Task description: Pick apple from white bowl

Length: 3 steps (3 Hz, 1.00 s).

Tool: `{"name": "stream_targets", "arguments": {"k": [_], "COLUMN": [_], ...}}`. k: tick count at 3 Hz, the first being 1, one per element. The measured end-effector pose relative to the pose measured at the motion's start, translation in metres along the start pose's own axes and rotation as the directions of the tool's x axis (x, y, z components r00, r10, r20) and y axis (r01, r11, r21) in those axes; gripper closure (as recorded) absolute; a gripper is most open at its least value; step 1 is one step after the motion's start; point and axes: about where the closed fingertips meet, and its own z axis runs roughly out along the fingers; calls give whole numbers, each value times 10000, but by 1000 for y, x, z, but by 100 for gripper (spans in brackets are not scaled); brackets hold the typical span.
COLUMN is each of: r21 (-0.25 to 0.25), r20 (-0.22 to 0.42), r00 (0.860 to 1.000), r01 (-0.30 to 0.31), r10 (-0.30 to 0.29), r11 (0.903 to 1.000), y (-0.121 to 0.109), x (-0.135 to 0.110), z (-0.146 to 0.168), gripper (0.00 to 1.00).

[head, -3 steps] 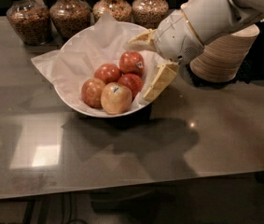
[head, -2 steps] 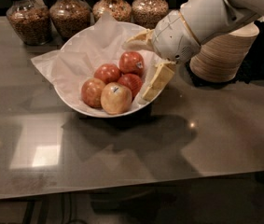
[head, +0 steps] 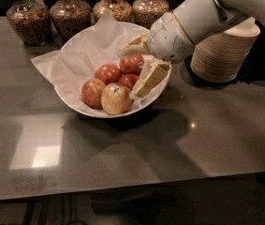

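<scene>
Pincer [head: 128, 74]: fingers apart, wide gap. It hangs over the right half of the white bowl, coming in from the upper right. Upper finger [head: 134, 42] sits above the rear red apple. Lower finger [head: 150, 78] slants down along the bowl's inner right wall, tip just beside the apple; cannot tell whether they touch. Nothing is held between the fingers.

Bench [head: 179, 158]: dark, glossy, carries everything.

Arm [head: 202, 18]: white, enters from the top right corner.

White bowl [head: 83, 110]: wide, shallow, left of centre on the bench, lined with crumpled white paper [head: 73, 60] that spills over the left rim.

Stack of paper bowls [head: 223, 50]: right rear, behind the arm, apart from the white bowl.

Four jars [head: 71, 13]: in a row along the back edge, with brown, grainy contents.

Red apples [head: 107, 72]: four, clustered in the bowl.

Apple [head: 115, 98]: pale yellow-golden, at the front of the bowl, touching the red ones behind and to its left. Small dark sticker [head: 116, 90] on top.
</scene>
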Motion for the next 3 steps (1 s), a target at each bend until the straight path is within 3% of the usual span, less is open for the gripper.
{"name": "stream_targets", "arguments": {"k": [1,3], "r21": [-206,-1223], "r20": [72,205], "r00": [10000,9996], "r01": [61,201], "r10": [-59,-177], "r11": [9998,9923], "y": [-2,3], "x": [2,7], "z": [6,25], "gripper": [36,32]}}
